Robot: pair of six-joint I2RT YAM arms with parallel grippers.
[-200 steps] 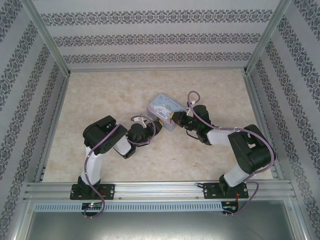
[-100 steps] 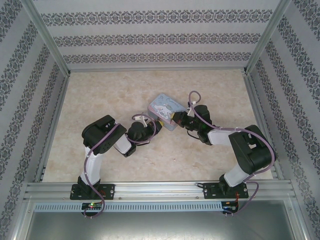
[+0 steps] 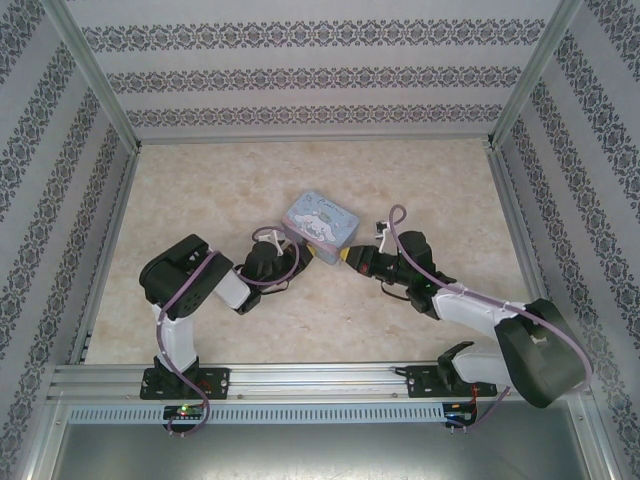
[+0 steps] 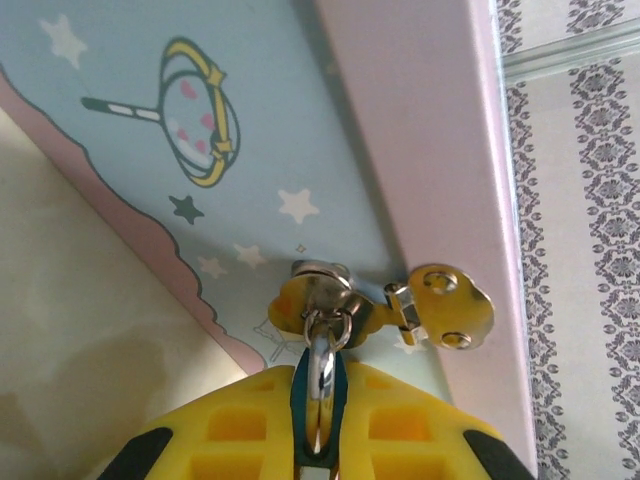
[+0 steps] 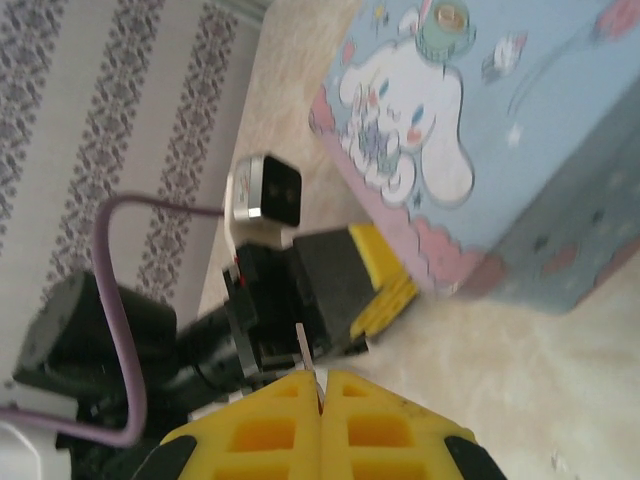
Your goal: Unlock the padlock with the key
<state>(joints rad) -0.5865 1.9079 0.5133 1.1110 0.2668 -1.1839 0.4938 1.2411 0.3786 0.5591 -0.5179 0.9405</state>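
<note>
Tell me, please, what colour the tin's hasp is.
Gold; the hasp shows best in the left wrist view.

My left fingers (image 3: 298, 252) lay against the near-left side of the pastel-blue tin (image 3: 320, 222), which sat askew near the middle of the pale marbled worktop (image 3: 200, 190). My right fingers (image 3: 349, 256), yellow at the tips, pointed at the tin's near corner from the right, close to the left ones. My left arm (image 3: 185, 280) was folded with its elbow out to the left, my right arm (image 3: 470, 305) lay low and long, and a purple cable (image 3: 392, 225) arched over its wrist.
</note>
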